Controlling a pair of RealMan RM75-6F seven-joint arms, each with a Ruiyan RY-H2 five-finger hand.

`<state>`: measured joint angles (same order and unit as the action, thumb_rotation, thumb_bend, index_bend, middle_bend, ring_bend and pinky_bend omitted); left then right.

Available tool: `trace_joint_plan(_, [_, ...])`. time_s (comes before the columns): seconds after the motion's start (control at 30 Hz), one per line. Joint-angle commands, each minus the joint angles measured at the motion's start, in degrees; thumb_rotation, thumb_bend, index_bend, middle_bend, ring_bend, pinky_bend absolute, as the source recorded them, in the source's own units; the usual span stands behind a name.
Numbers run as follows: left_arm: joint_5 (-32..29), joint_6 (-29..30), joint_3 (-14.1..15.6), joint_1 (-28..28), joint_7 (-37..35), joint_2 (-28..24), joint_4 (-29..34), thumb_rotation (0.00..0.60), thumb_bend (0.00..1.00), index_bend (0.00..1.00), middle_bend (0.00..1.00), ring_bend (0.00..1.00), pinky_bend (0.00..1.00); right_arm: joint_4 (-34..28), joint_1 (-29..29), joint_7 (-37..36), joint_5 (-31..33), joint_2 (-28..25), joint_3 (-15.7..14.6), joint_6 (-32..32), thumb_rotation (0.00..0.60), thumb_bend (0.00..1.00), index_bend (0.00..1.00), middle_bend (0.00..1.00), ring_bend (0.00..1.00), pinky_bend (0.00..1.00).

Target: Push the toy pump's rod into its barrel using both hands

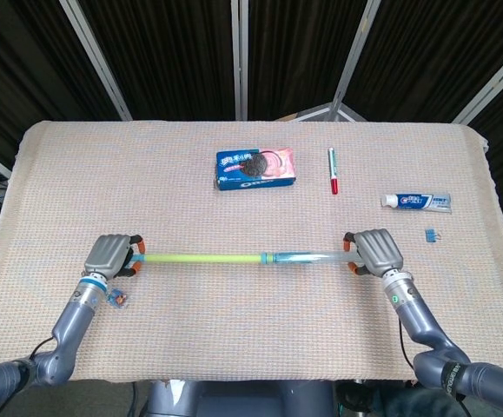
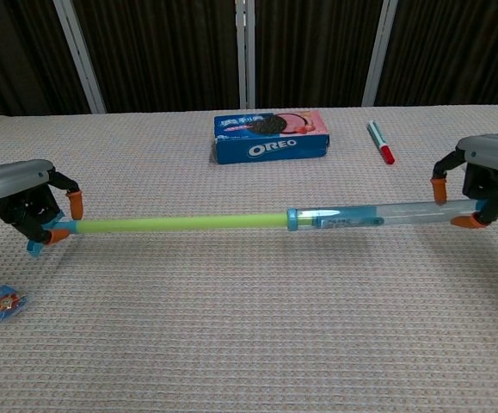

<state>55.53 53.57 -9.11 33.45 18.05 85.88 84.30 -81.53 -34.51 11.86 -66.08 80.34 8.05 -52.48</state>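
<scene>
Spanning both grips: left robot hand (image 2: 21, 196) clutching rod (image 2: 180, 224); right robot hand (image 2: 488, 178) clutching barrel (image 2: 378, 215)

The table (image 2: 249, 344) is covered in a coarse, matt woven cloth with a nubbly weave. The pump's barrel (image 2: 378, 215) is clear, glossy plastic with a blue collar, while its rod (image 2: 180, 224) looks like smooth, matt yellow-green plastic. The left hand (image 2: 21, 202) and right hand (image 2: 489, 176) have smooth grey shells with rubbery orange fingertips (image 2: 75, 205), and the cookie box (image 2: 271, 135) is glossy printed cardboard.
</scene>
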Motion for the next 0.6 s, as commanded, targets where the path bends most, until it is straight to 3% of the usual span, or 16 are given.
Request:
trace_joint_plan(0.03, [-0.7, 0.1, -0.5, 0.7, 0.8, 0.0, 0.8, 0.6, 0.47, 0.68, 0.88, 0.86, 1.0, -1.9, -0.2, 1.3, 1.0, -0.4, 0.5, -0.3, 0.6, 0.39, 0.66, 0.99, 1.0, 1.0])
trace_joint_plan(0.6, [-3.6, 0.4, -1.5, 4.0, 2.4, 3.1, 1.7, 0.6, 0.47, 0.7, 0.88, 0.86, 1.0, -6.7, -2.8, 6.8, 5.5, -0.1, 1.6, -0.4, 0.6, 0.39, 0.66, 0.99, 1.0, 1.0])
